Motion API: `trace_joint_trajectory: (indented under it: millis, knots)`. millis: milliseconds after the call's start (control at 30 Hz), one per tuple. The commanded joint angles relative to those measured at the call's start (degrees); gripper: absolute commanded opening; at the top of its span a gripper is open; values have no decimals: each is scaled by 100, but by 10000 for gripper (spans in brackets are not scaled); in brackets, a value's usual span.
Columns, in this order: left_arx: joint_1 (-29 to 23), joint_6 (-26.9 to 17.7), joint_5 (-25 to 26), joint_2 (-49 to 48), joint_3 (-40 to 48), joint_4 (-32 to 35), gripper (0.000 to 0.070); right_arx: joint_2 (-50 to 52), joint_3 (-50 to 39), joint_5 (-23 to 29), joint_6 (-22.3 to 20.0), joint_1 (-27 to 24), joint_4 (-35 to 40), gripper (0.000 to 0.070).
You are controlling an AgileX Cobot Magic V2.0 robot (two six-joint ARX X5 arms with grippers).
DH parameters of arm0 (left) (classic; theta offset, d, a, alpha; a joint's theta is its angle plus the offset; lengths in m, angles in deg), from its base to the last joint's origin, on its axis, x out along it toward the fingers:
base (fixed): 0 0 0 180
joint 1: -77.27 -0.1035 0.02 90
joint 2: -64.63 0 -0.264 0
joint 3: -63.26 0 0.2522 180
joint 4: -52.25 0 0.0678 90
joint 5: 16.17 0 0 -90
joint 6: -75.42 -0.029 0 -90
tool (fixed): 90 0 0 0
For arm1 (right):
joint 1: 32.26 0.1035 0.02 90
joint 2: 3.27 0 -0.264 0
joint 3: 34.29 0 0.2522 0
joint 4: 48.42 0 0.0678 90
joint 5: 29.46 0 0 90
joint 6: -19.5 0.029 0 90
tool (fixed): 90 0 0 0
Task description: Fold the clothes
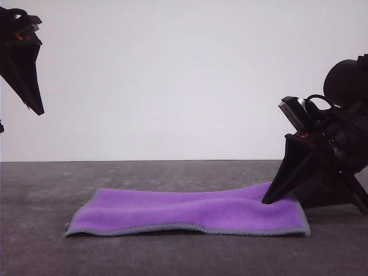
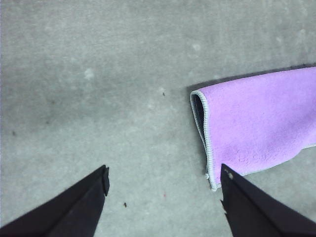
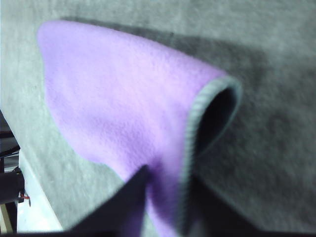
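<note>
- Folded purple cloth (image 1: pixel 190 214) lies on the grey counter (image 1: pixel 46 190).
- Right fingers (image 1: pixel 270 199) pinch its right edge.
- Left fingers (image 2: pixel 165 183) hang spread wide, raised at left.

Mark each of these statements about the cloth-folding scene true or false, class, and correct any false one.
1. The cloth shows its purple face upward. True.
2. The left gripper is clamped on the cloth. False: it is raised above the table, jaws open, holding nothing.
3. The right gripper meets the cloth at its right end. True; the right wrist view shows the fingers shut on the cloth there.
4. The cloth hangs wholly in the air. False: it lies along the table, doubled over, with only the gripped end lifted a little.
5. The hem is bright orange. False: it is light grey.
</note>
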Motion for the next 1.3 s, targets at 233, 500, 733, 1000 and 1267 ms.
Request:
trace_joint_trajectory:
  millis: [233, 500, 733, 1000, 1267]
  knots:
    - [2, 6, 78, 52, -48, 26, 436, -94, 50, -386, 481, 240, 813, 0]
    - [2, 22, 210, 52, -48, 29, 436, -99, 258, -341, 1450, 1180, 2031, 0]
    - [2, 22, 210, 52, -48, 27, 436, -256, 684, 28, 1577, 1770, 2026, 0]
    - [2, 22, 210, 52, -48, 24, 436, -751, 1090, 35, 1721, 2108, 2028, 0]
    - [2, 20, 210, 52, -48, 26, 436, -1036, 1370, 152, 1849, 2443, 2074, 0]
